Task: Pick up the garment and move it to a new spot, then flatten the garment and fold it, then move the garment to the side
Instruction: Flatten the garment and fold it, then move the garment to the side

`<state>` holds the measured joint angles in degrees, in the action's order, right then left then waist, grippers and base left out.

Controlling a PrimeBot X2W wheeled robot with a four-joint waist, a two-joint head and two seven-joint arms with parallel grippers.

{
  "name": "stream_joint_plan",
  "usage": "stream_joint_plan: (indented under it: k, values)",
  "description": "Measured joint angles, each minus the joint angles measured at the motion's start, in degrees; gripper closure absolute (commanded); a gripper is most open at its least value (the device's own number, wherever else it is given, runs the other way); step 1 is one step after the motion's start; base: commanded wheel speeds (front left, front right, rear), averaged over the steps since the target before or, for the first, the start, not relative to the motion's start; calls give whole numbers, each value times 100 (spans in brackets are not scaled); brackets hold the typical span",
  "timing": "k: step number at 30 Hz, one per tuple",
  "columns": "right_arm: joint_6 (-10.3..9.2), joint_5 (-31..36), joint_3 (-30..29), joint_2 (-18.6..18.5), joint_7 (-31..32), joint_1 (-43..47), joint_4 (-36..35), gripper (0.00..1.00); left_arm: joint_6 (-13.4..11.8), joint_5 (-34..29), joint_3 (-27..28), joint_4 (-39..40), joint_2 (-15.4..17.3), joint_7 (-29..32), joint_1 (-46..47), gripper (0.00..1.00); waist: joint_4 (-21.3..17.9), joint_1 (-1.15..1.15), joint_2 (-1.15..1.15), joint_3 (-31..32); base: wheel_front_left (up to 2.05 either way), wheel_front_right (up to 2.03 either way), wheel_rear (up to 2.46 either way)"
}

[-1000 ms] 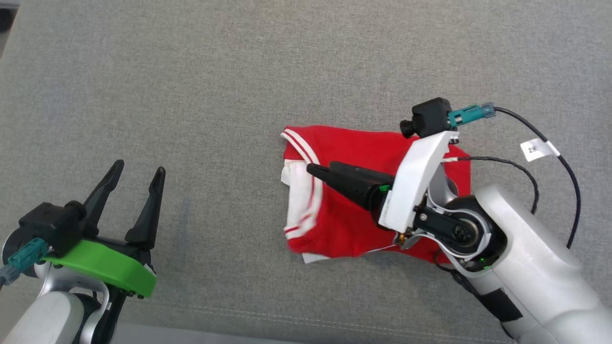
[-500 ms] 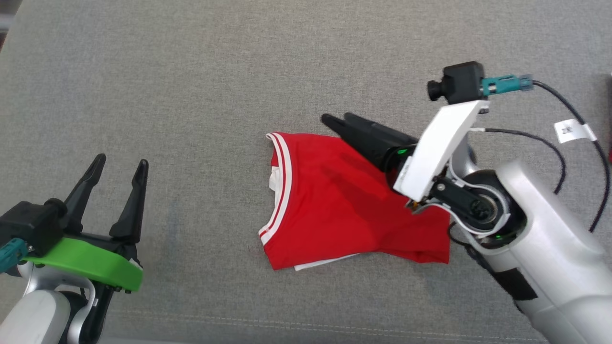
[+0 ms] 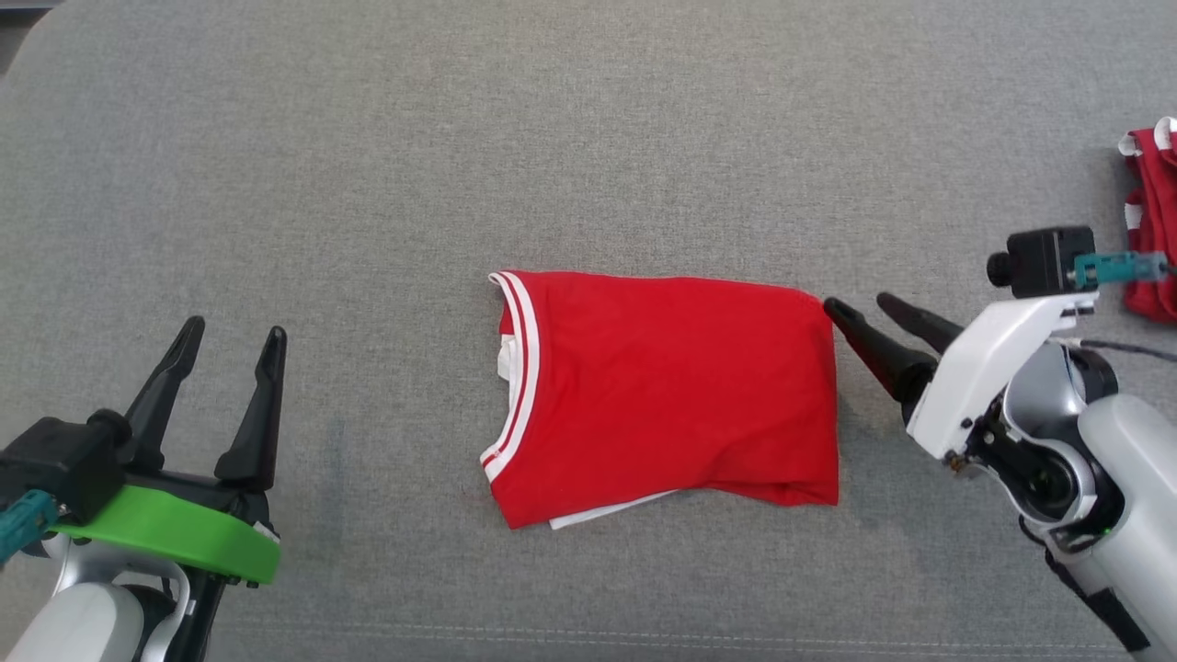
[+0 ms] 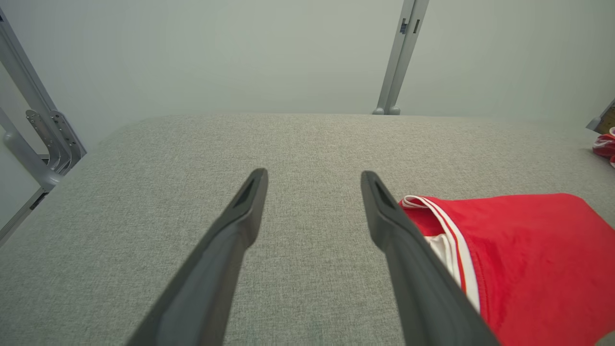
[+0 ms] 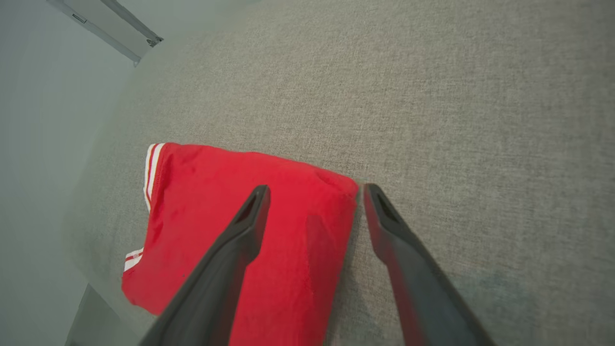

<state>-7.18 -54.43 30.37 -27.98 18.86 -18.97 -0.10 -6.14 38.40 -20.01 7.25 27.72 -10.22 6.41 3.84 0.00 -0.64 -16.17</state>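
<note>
The folded red garment [image 3: 671, 395] lies flat in the middle of the grey bench [image 3: 368, 138], its white-striped collar toward the left end effector [image 3: 234, 328], which hovers well apart, released and empty. The right end effector [image 3: 860, 303], also released and empty, sits just beside the garment's right edge. Another red cloth [image 3: 1154, 221] lies bunched at the bench's far right.

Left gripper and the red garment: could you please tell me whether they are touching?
Apart. The head view shows bare grey surface between the left gripper and the red garment.
</note>
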Motion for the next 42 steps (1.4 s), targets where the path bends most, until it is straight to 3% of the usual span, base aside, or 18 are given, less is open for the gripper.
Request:
stream_joint_plan:
  k: [10,25,26,27,33,42]
  values:
    - [0,-288,-65,155,-278,769,222,0,-46,-93,78,45,-40,-52,-283,0,91,0,0,72,0,0,0]
    - [15,-746,-169,499,-236,716,653,0,-52,-155,-44,189,-160,-49,-296,0,308,0,0,65,0,0,0]
    - [44,-769,-145,499,-182,653,672,58,-52,-155,-57,202,-172,-49,-294,0,330,0,0,57,0,0,0]
    - [97,-775,-120,501,-154,598,675,100,-52,-155,-69,212,-180,-48,-293,0,353,0,0,50,0,0,0]
    - [359,-797,149,382,297,201,654,100,-52,-155,-62,234,-204,-48,-293,0,456,0,0,-14,0,0,0]
    - [423,-586,0,-519,946,-488,671,100,-53,-157,-13,229,-286,-63,-297,0,425,0,0,-62,0,0,0]
